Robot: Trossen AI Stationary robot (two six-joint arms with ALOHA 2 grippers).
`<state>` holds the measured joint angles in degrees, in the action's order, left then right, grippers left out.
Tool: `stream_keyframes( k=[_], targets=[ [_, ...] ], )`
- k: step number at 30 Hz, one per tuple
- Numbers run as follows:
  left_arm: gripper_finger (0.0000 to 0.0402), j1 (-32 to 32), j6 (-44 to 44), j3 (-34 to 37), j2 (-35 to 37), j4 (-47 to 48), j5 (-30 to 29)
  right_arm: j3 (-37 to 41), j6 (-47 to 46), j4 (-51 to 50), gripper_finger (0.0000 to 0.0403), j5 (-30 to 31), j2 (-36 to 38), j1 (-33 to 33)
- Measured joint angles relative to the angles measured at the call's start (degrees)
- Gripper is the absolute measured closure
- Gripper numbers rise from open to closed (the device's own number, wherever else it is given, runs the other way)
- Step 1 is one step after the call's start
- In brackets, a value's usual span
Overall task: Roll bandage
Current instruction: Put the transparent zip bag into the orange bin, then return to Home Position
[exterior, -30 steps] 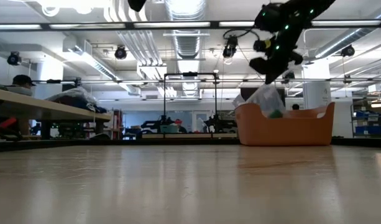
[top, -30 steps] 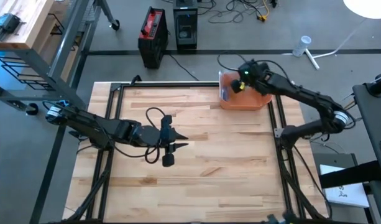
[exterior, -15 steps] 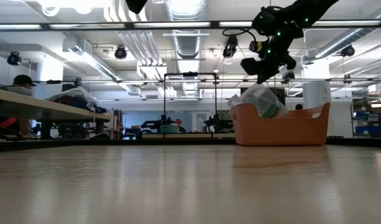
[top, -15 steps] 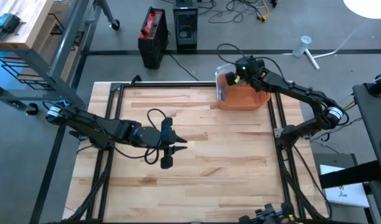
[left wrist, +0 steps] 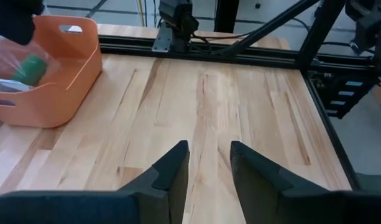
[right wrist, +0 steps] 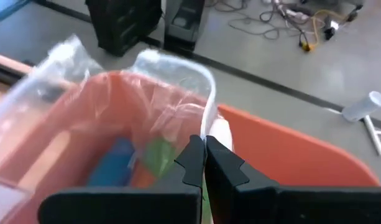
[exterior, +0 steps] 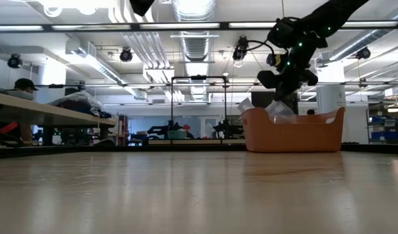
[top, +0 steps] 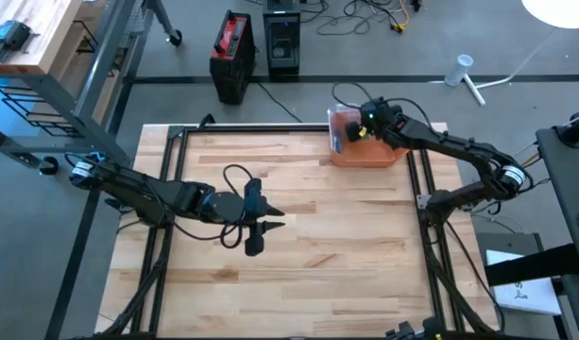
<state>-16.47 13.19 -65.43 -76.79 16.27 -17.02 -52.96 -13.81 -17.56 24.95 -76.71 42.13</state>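
High view, right gripper (top: 357,127): over orange bin (top: 388,153) at table's far edge, fingers pinching clear plastic bag (right wrist: 109,112).
Bag: hangs into bin, green and blue items inside.
Left gripper (left wrist: 206,171): mid-table, fingers slightly apart, empty.

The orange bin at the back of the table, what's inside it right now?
The orange bin holds a clear plastic bag, which the right gripper is shut on. Green and blue items show through the plastic; what they are, and the bin's floor, stay hidden.
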Motion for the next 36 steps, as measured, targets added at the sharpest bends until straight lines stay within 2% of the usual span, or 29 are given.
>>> stream_keyframes(
  k=[3,10,16,20,28,30,34,36],
  targets=[
    [0.0295,0.0,-0.2,0.0,0.0,0.0,0.0,1.2,-0.6,0.4,0.0403,-1.5,0.7,-0.9],
    [0.0306,0.0,-0.6,0.0,0.0,-0.2,-0.6,2.5,-2.0,5.2,0.0403,-11.7,2.9,-5.1],
    [0.0312,0.0,-0.6,0.0,0.0,-0.3,-0.5,2.7,-2.8,4.6,0.0395,-12.4,2.0,-7.8],
    [0.0316,0.0,-0.5,0.0,0.0,-0.3,-0.5,2.7,-2.8,4.8,0.0363,-13.3,1.0,-8.5],
    [0.0319,0.0,-0.4,0.4,0.0,-0.3,-0.4,3.6,-2.1,3.6,0.027,-13.6,0.4,-9.0],
    [0.0316,-0.1,-0.4,0.6,0.0,-0.4,-0.4,3.6,-1.3,3.3,0.0253,-15.9,0.4,-9.0],
    [0.0309,-0.1,-0.4,1.3,0.0,-0.8,-0.4,3.6,1.8,3.4,0.0234,-26.4,0.4,-9.9],
    [0.0305,-0.1,-0.4,1.8,0.0,-2.0,-0.4,3.6,2.5,3.5,0.023,-28.6,0.4,-10.4]
  ],
)
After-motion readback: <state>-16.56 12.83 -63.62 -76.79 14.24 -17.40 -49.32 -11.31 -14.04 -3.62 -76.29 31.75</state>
